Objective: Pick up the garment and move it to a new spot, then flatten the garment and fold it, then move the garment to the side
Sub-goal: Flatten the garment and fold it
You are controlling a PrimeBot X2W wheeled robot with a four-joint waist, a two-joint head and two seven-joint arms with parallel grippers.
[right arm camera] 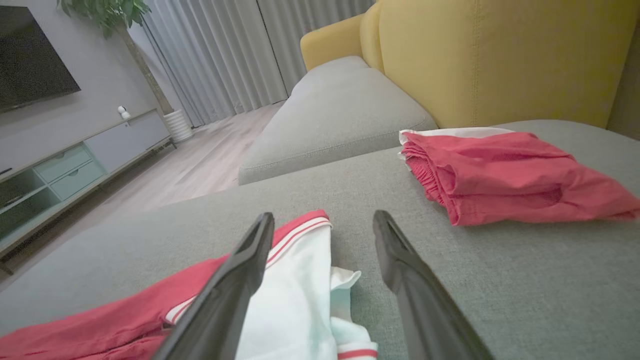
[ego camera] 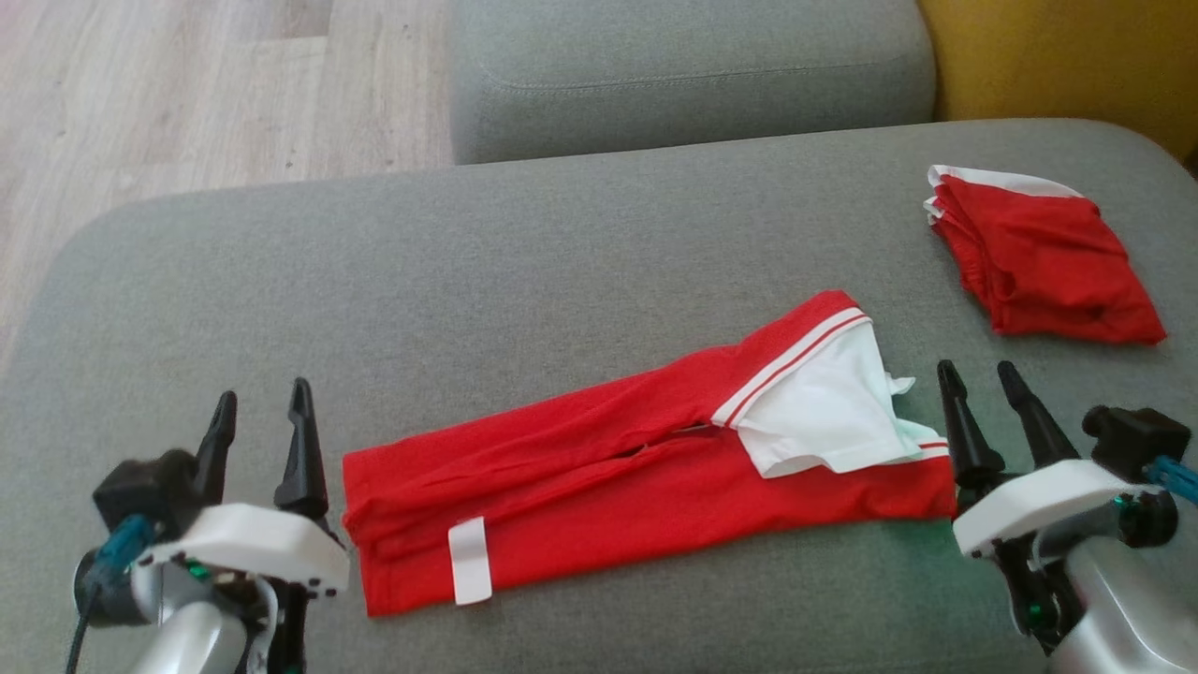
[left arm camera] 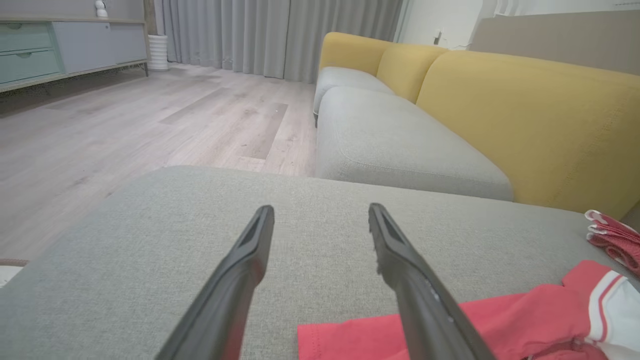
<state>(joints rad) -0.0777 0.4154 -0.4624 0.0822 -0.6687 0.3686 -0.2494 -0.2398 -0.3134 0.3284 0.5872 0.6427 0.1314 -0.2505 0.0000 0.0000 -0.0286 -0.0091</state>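
Note:
A red garment with white trim and a white collar end lies in a long folded strip across the grey sofa cushion. It also shows as the red garment at the lower right of the left wrist view and the garment under the right fingers. My left gripper stands open just off the strip's left end, nothing between its fingers. Beside the strip's white right end, my right gripper is open and empty too.
A second folded red garment lies at the cushion's far right, also seen as the red pile. Another grey cushion and the yellow backrest lie behind. Wooden floor drops off to the left.

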